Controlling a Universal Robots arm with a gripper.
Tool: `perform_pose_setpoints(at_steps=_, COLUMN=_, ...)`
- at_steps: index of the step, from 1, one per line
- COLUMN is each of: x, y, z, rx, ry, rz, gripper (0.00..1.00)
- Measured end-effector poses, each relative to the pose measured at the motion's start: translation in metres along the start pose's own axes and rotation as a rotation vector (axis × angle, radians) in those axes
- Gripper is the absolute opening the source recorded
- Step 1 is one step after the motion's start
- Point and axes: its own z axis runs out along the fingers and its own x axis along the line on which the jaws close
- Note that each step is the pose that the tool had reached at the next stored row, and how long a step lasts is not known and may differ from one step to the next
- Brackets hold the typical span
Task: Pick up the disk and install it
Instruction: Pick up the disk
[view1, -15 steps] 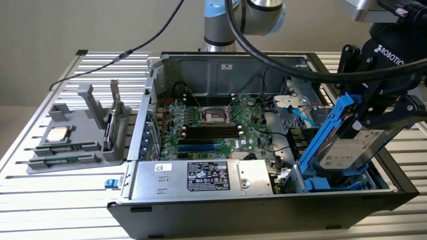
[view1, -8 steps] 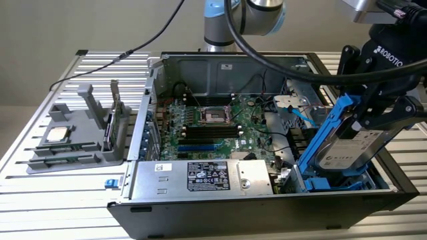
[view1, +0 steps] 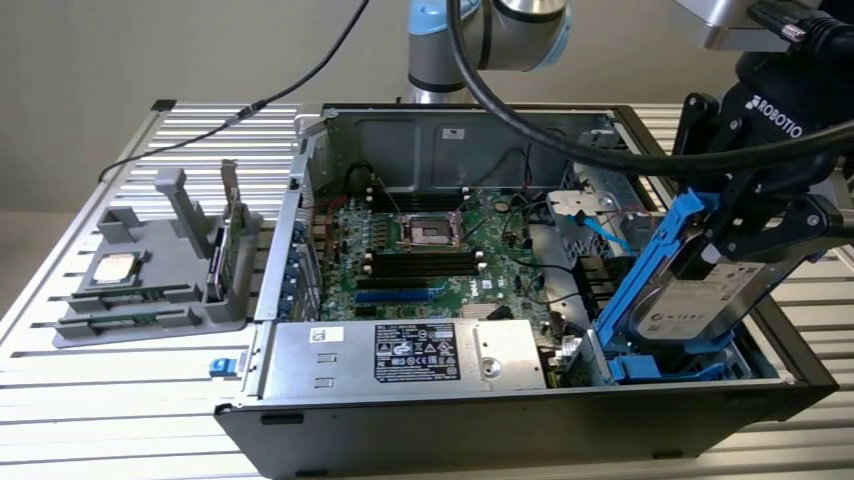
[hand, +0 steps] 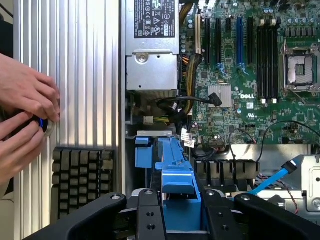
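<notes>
The disk (view1: 694, 295) is standing steeply on end in the corner of the open computer case (view1: 534, 430), at the exterior view's right. Its long axis runs nearly upright, with the top end leaning away from the case's middle and the bottom end down inside the case, beside the power supply (view1: 400, 355). Its blue frame runs up the edge that faces the case's middle. The grey face with the white label is turned out towards the exterior view, but the print on it is too small to read.

The gripper (view1: 754, 235) is clamped on the disk's upper end, one black finger on each side. Its body carries "ROBOTIQ" in white letters. The arm (view1: 521, 20) reaches in from above the case's back wall, and thick black cables loop across to the gripper.

The power supply has a white and black sticker that cannot be read. The green circuit board (hand: 240, 75) on the case's floor is marked "DELL".

Outside the case, a person's two hands (hand: 25, 115) hold a small object at the edge of the slatted metal table (view1: 134, 400).
</notes>
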Motion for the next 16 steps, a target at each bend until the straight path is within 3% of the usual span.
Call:
perform_pose_setpoints(at_steps=6, x=0.0000, y=0.0002, z=0.0005, rx=0.0025, ry=-0.0005, rz=0.001, gripper=0.33)
perform_pose_setpoints(at_steps=16, x=0.0001, y=0.0044, z=0.0015, rx=0.0151, ry=-0.0008, rz=0.001, gripper=0.33)
